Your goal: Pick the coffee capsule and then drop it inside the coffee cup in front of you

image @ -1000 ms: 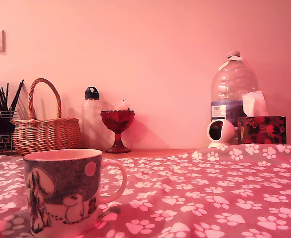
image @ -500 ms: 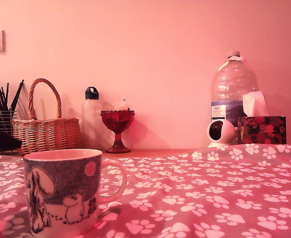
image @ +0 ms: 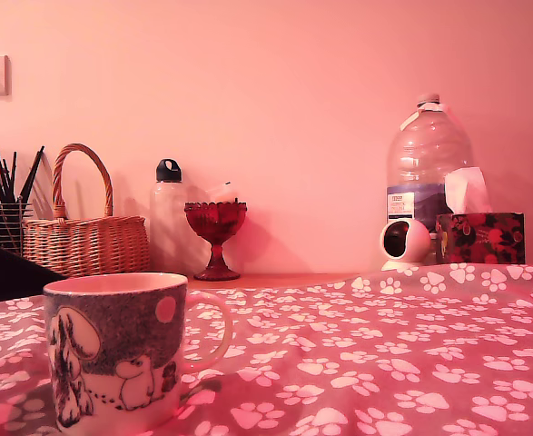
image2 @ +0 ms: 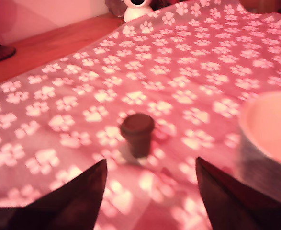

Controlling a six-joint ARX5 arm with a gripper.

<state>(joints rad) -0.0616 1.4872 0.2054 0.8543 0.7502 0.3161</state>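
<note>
The gripper (image2: 150, 191) is spread wide with nothing between its fingers, and the capsule (image2: 137, 133) stands ahead of them on the paw-print cloth (image2: 212, 67), roughly centred in the gap but not yet between the tips. The cup (image: 121, 350) sits just beside the capsule in the wrist view, its rim (image2: 269, 127) close to one finger; in the exterior view it stands near the front edge of the table, at that view's left, and the capsule cannot be seen there.

The risks, as I judge them: the capsule is small and upright on soft cloth, so a finger that arrives off-centre could tip it or push it away rather than trap it. The finger on the cup's side has little room — a wide approach could knock the cup. A fold of cloth could also be pinched along with the capsule. The wrist view is blurred — the capsule's exact outline is hard to tell.
</note>
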